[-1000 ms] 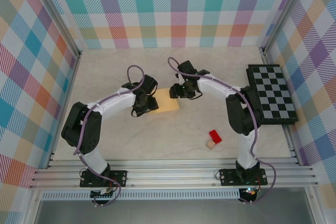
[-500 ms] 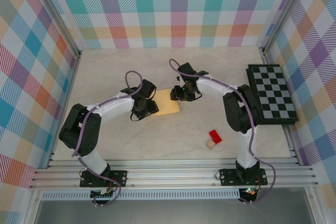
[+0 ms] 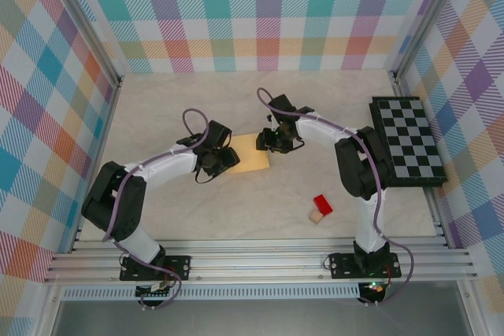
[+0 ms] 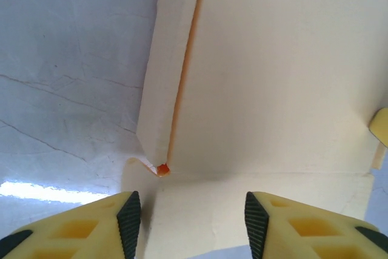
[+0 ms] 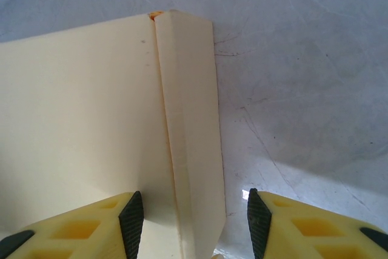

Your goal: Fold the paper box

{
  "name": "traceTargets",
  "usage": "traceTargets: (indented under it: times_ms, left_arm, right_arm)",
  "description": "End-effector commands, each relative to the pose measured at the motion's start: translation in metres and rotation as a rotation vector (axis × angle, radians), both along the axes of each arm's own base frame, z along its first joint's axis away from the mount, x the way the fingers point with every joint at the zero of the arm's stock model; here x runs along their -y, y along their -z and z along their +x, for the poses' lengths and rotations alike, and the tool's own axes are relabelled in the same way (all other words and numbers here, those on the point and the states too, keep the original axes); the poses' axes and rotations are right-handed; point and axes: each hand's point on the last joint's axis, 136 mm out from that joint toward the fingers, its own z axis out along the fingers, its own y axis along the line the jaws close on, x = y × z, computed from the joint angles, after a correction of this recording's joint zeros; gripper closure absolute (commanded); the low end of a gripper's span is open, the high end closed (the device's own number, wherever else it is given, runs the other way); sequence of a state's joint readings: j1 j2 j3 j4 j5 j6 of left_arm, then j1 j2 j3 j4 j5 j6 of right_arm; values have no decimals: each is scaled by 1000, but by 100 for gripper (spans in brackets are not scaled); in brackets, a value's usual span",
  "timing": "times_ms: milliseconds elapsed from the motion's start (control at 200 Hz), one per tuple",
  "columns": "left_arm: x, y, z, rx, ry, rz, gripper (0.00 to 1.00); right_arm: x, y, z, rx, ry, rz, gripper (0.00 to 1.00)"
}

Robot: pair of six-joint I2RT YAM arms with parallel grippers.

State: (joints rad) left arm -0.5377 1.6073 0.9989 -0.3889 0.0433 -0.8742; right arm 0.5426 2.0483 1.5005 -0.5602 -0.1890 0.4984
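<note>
The paper box (image 3: 252, 153) lies flat mid-table as a pale yellow cardboard sheet with folded edges. My left gripper (image 3: 224, 156) is at its left edge. In the left wrist view that gripper (image 4: 192, 225) stands open over a flat panel of the box (image 4: 273, 89), with a raised side flap (image 4: 162, 77) ahead on the left. My right gripper (image 3: 272, 141) is at the box's far right corner. In the right wrist view it (image 5: 194, 225) is open and straddles an upturned side flap (image 5: 191, 137), and neither pad touches the flap.
A black-and-white checkered board (image 3: 408, 141) lies at the right wall. A small red block with a tan cube (image 3: 321, 206) sits near the front, right of centre. Plaid walls enclose the table on three sides, and an aluminium rail (image 3: 260, 261) runs along the near edge.
My left gripper has barely moved at the box's left edge, and the left arm has kept about the same pose. The right gripper has shifted slightly. Both pairs of jaws have narrowed a little.
</note>
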Motion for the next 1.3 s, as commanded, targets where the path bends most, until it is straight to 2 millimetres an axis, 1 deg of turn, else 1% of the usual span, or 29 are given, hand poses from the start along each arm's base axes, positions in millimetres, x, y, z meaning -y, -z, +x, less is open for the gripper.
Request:
traceTargets:
  times_ms: [0,75,130,165,175,215,255,300,345,420,475,510,615,770,875,930,1100,1220,1295]
  left_arm:
    - [-13,-19,5,78,22,42,43]
    - [-13,-23,2,122,70,18,38]
    - [-10,-24,-2,138,96,-22,36]
    - [-10,-20,-7,131,116,-41,33]
    - [-8,-23,-4,152,120,-57,32]
    - [-5,-24,-5,174,151,-114,29]
    - [-2,-25,-7,201,182,-196,27]
    - [-4,-24,-8,221,191,-285,28]
    - [-6,-28,-4,255,198,-362,29]
    - [-11,-36,5,302,193,-431,31]
    - [-11,-44,11,350,188,-473,31]
    - [-9,-45,13,358,187,-490,31]
    - [-7,-37,12,329,167,-515,32]
    - [-13,-17,-2,290,151,-492,31]
    - [-15,-13,-8,296,172,-475,30]
    - [-13,-12,-9,300,183,-487,30]
    - [-10,-1,-9,273,162,-516,32]
    - [-2,6,-11,258,158,-506,34]
    - [2,5,-9,266,148,-508,35]
  right_arm:
    - [5,1,-7,-45,25,14,49]
    - [6,-2,-4,-53,34,39,49]
    - [7,-4,-3,-60,41,56,49]
    - [7,-4,-2,-63,44,62,49]
    - [8,-4,-2,-63,44,64,49]
    - [9,-5,-1,-66,48,67,49]
    - [9,-5,-1,-68,47,69,49]
    - [9,-5,-1,-71,47,70,49]
    - [9,-5,-1,-70,44,72,49]
    - [10,-4,-2,-72,39,73,49]
    - [10,-3,-3,-75,39,73,49]
    - [10,-3,-2,-74,40,72,49]
    - [11,-2,-2,-76,42,69,49]
    - [10,1,-1,-86,46,69,49]
    - [9,1,0,-90,46,74,49]
    - [9,1,0,-90,46,74,49]
    - [10,0,-1,-90,47,69,49]
    - [11,1,-2,-90,49,67,49]
    - [11,3,-2,-93,49,64,49]
